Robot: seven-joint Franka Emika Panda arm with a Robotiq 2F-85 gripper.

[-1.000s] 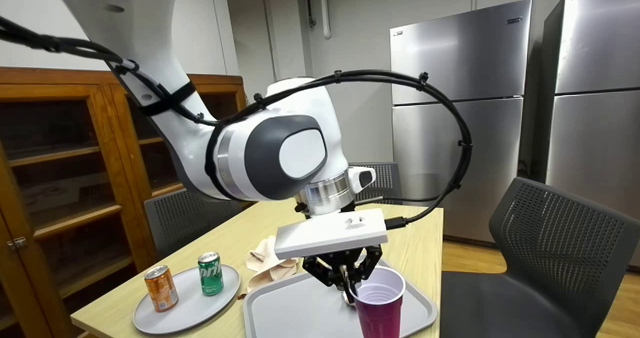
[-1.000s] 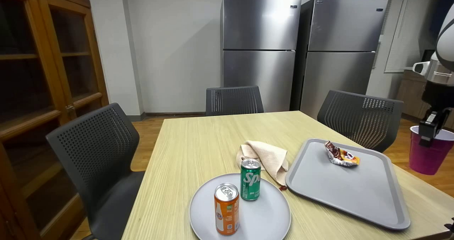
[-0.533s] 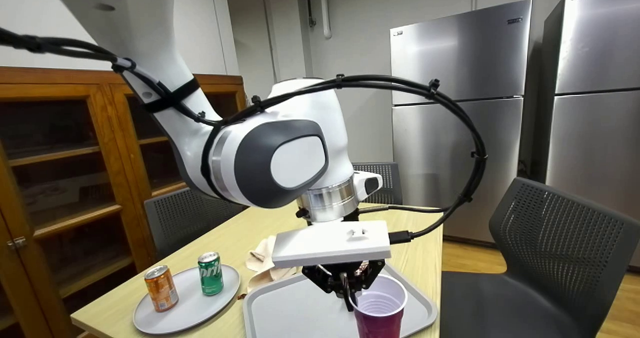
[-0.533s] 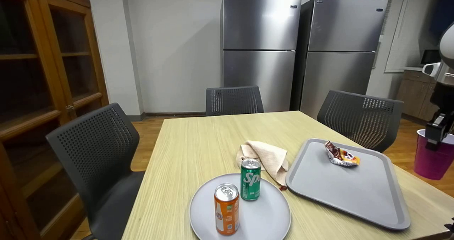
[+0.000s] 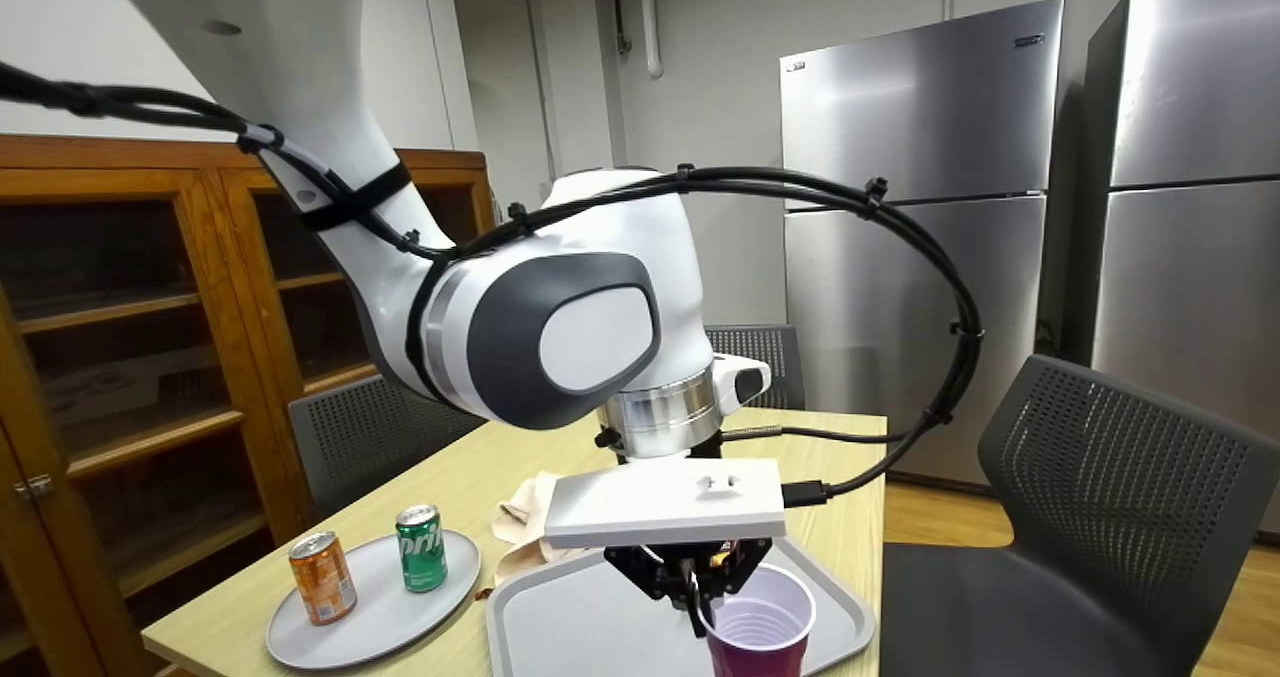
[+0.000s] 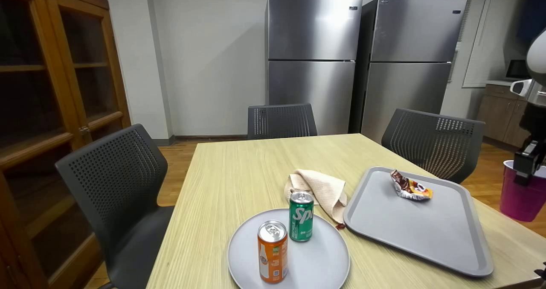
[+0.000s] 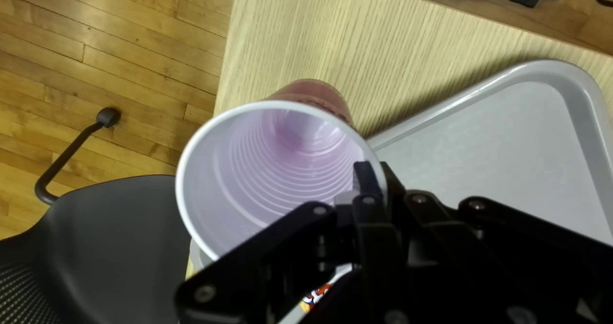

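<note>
1. Purple cup [image 6: 520, 199]: hanging at right, near the gray tray [image 6: 420, 227], mouth facing up, long axis standing roughly upright.
2. Gripper [image 7: 380, 180]: clamping the cup's rim.
3. Arm [image 5: 560, 327]: reaching from upper left in an exterior view, wrist pointing down.

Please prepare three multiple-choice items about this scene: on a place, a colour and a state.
1. Where is the crumpled wrapper?
A) on the round plate
B) on the gray tray
C) on a chair

2. What colour is the plastic cup outside?
A) green
B) yellow
C) magenta

3. How is the gripper?
A) shut on the cup's rim
B) wide open
C) shut on a can

Right letters:
1 B: it lies within the tray's edge.
2 C: its outer wall looks magenta in an exterior view.
3 A: the wrist view shows the rim between the fingers.
</note>
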